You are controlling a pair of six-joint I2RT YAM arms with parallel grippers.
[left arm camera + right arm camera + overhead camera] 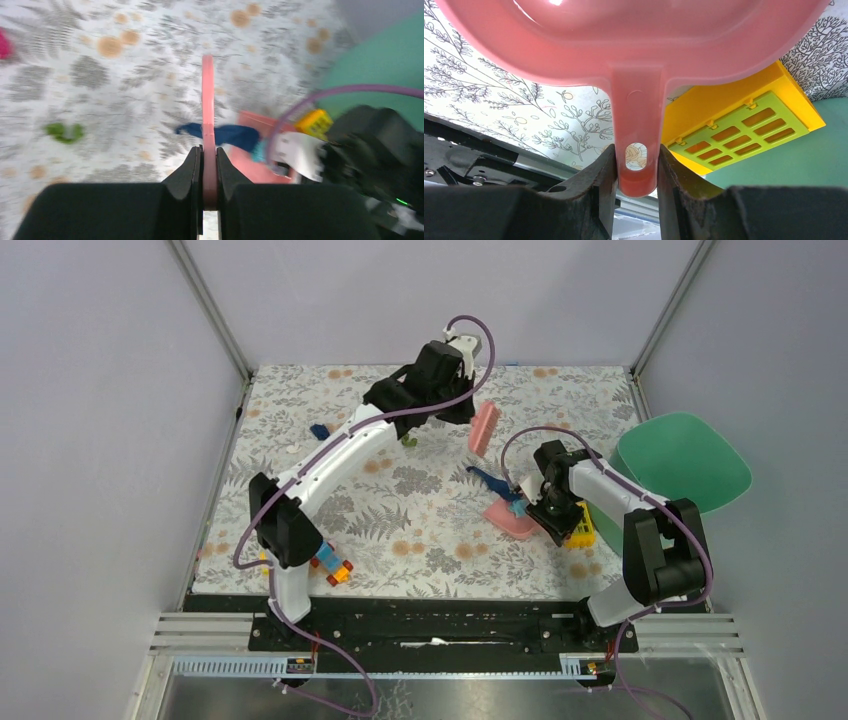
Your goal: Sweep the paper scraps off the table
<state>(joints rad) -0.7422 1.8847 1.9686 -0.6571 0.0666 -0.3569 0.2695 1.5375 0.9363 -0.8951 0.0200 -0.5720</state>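
Nearest to me, by the left arm's base, a small cluster of toy bricks (332, 565) sits at the desk's (420, 530) near edge. Over on the right, the right gripper (636, 161) is pinching the handle of the pink dustpan (508, 518), with one finger pressed against each side of the handle's end. The pan lies low over the patterned cloth, its mouth turned away from the arm's base. A yellow block with a green grid top (744, 117) sits just beside the pan on its right. Past the desk's right edge there is a green tub (685, 460).

Of the paper scraps, a long dark blue one (492, 480) lies just beyond the dustpan's mouth, and a teal bit (517, 506) sits at the pan's edge, touching it or very nearly.

Farther out, the left gripper (209, 162) is pressed together on a flat pink tool (484, 427), which I see edge-on between the fingers. It reaches out towards the blue scrap and the pan. The left wrist view is blurred, but the tool is held up in the air, its far edge clear of the cloth.

A green scrap (407, 439) lies under that arm's forearm. Another small dark blue scrap (319, 430) lies to the left of it, well apart from the dustpan. In the left wrist view a magenta bit (4, 44) shows at the frame's left edge.
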